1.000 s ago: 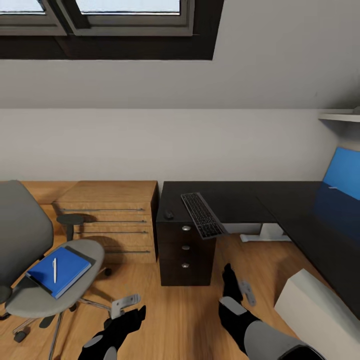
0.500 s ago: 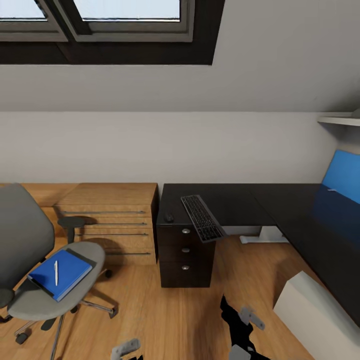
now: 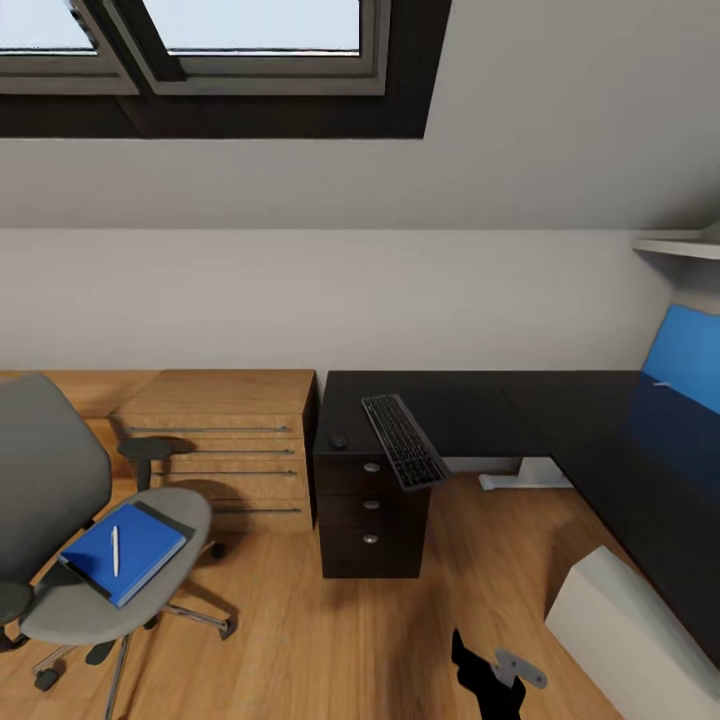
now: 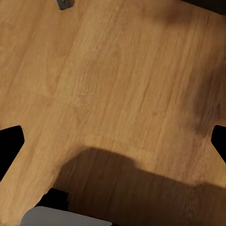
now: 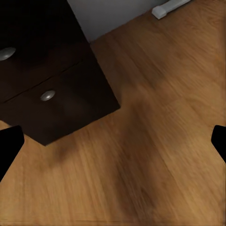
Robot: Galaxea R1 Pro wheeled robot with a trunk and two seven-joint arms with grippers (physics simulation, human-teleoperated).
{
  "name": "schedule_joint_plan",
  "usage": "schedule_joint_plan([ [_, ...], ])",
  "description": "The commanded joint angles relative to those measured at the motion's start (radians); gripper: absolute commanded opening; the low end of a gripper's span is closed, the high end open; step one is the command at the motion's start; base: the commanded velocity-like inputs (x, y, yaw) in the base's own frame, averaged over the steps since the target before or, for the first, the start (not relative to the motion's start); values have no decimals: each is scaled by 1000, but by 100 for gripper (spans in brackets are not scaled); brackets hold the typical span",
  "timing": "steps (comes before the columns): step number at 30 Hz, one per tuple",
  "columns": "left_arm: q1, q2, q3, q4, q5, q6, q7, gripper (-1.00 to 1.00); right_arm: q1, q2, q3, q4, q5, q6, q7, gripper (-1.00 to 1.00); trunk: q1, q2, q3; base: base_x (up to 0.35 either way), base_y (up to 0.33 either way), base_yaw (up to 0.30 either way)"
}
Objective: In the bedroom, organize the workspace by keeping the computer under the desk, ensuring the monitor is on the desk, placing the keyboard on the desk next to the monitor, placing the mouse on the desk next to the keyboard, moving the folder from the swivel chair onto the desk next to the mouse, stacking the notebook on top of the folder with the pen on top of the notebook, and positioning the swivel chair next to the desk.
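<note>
The swivel chair (image 3: 60,520) stands at the left of the head view. On its grey seat lies the blue folder (image 3: 125,552) with the pale pen (image 3: 115,550) on top. A dark notebook (image 3: 170,517) peeks out from under the folder. The keyboard (image 3: 403,440) lies on the black top with its near end overhanging the front edge, and the small dark mouse (image 3: 338,438) sits beside it. The desk (image 3: 600,440) with its blue back panel runs to the right. My right gripper (image 3: 495,672) (image 5: 113,146) hangs open low over the floor. My left gripper (image 4: 113,146) is open above bare floor.
A black drawer unit (image 3: 370,510) (image 5: 47,80) with silver knobs stands under the keyboard. Low light-wood shelving (image 3: 225,445) sits between chair and drawers. A white box-like thing (image 3: 625,640) is at the lower right. The desk's white foot (image 3: 515,478) (image 5: 169,7) rests on wood floor.
Both arms have dropped; the left gripper has left the head view and the right one sits lower. The head view has tilted up slightly. Chair, folder and keyboard stay put.
</note>
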Motion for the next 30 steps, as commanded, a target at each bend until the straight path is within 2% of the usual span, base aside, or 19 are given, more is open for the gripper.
schedule_joint_plan([
  [1,0,5,-3,1,7,-2,8,100,3,-2,3,2,-7,-5,9,100,-4,7,2,0,0,0],
  [12,0,5,-5,8,7,-47,9,100,6,-4,4,2,-6,-6,6,100,-46,84,37,0,0,0],
  [20,0,5,-4,12,8,-53,9,100,6,3,6,1,-5,-8,6,100,-77,140,62,0,0,0],
  [24,0,5,-6,33,6,-52,9,100,6,4,6,2,-6,-7,5,100,-92,168,74,-100,-126,0],
  [30,0,6,-6,37,6,-52,9,100,6,6,6,2,-6,-5,2,100,-115,210,93,-123,-254,227],
])
